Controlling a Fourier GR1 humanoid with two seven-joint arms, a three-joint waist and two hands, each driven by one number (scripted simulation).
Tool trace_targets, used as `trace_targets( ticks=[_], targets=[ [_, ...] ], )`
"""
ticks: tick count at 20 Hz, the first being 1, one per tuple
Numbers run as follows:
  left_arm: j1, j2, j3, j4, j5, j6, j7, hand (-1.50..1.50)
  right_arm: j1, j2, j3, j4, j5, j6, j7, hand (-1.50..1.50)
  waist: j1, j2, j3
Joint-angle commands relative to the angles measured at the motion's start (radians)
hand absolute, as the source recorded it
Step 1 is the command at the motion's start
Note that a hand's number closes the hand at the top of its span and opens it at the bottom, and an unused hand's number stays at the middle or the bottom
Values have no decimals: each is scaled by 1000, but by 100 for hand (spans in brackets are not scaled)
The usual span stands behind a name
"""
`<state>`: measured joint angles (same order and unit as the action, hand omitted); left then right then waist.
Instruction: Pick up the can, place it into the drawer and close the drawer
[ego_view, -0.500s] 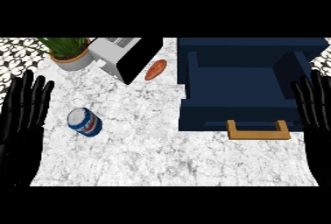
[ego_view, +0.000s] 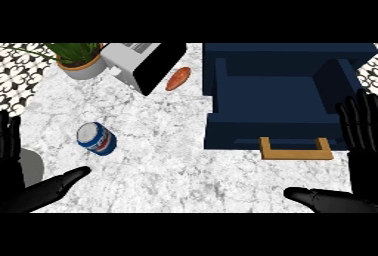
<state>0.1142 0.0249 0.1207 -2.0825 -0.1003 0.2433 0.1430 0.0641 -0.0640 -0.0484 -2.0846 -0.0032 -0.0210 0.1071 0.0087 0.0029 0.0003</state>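
The can (ego_view: 97, 138) lies on the counter (ego_view: 177, 175), in its left half, tipped so that its pale top is turned up and to the left. Nothing touches it and bare counter lies all round it, which is judged to leave room for fingers to be brought in from either side.

The drawer (ego_view: 273, 95) is pulled open at the right, well apart from the can. Its dark blue hollow is bare and its wooden handle (ego_view: 295, 149) faces the near edge. The hollow is thus ready to be filled from above, and the handle is set where a push would close it.

The left hand (ego_view: 37, 195) is spread, with straight fingers at the left edge and the thumb stretched out below the can; nothing is held. The right hand (ego_view: 339, 201) is spread likewise beside the drawer's right wall, its thumb below the handle. The grasp is judged not yet begun, and the left hand is the nearer to the can.

A potted plant (ego_view: 77, 62), a grey appliance (ego_view: 136, 60) and a reddish item (ego_view: 178, 78) stand at the far side, out of the way.
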Motion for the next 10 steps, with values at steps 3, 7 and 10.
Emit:
trace_targets(
  ticks=[3, 7, 10],
  targets=[
    [19, -24, 16, -58, -60, 129, 242, -150, -86, -23, -68, 44, -20, -42, 145, -150, 0, -3, 0],
    [-11, -23, 3, -132, -136, 148, 329, -150, 21, -16, -72, 47, -53, 9, 56, -150, -9, -4, 0],
    [-53, 20, 58, -74, -62, 105, 307, -150, -24, -2, -51, 20, -19, -28, 123, -150, -8, -3, 0]
  ],
)
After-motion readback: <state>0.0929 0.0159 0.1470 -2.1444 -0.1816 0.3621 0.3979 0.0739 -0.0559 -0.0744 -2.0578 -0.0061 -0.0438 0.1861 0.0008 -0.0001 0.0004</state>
